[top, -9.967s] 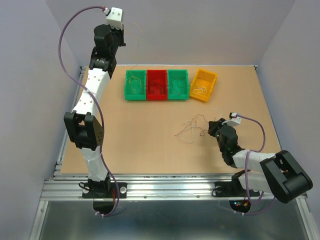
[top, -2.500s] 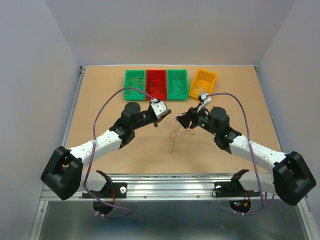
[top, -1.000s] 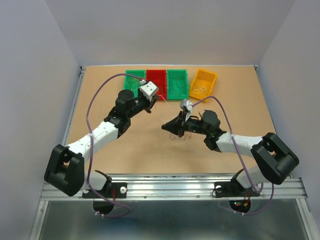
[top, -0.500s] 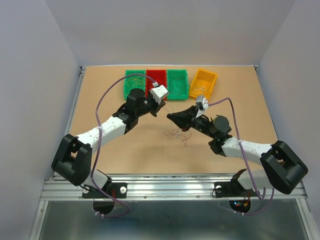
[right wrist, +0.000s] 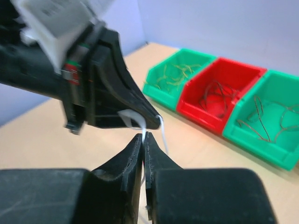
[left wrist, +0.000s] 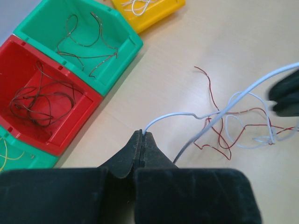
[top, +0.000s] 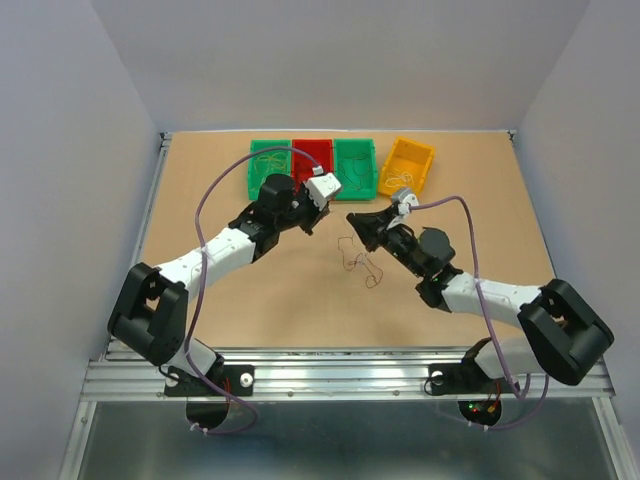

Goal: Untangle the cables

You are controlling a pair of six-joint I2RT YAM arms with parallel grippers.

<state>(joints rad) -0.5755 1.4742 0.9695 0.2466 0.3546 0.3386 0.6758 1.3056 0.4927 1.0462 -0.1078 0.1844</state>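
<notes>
The cables are a small tangle of thin red-brown and white wires (top: 356, 260) on the table, also in the left wrist view (left wrist: 233, 126). My left gripper (top: 318, 220) is shut on one end of a white cable (left wrist: 170, 115), pinched at its fingertips (left wrist: 142, 134). My right gripper (top: 352, 220) is shut on the same white cable (right wrist: 161, 130) at its tips (right wrist: 144, 134). The two grippers nearly touch above the tangle. The left gripper's fingers (right wrist: 126, 95) fill the right wrist view. The right gripper shows dark at the edge of the left wrist view (left wrist: 287, 93).
Four bins stand in a row at the back: green (top: 270, 170), red (top: 312, 165), green (top: 355, 168) and yellow (top: 407, 168), each with wires inside. The red bin (left wrist: 42, 100) and a green bin (left wrist: 88, 42) lie close ahead of the left gripper.
Over the last second my right gripper moved back and a little right. The left gripper shifted slightly right. The tangle slid a little right beneath them.
</notes>
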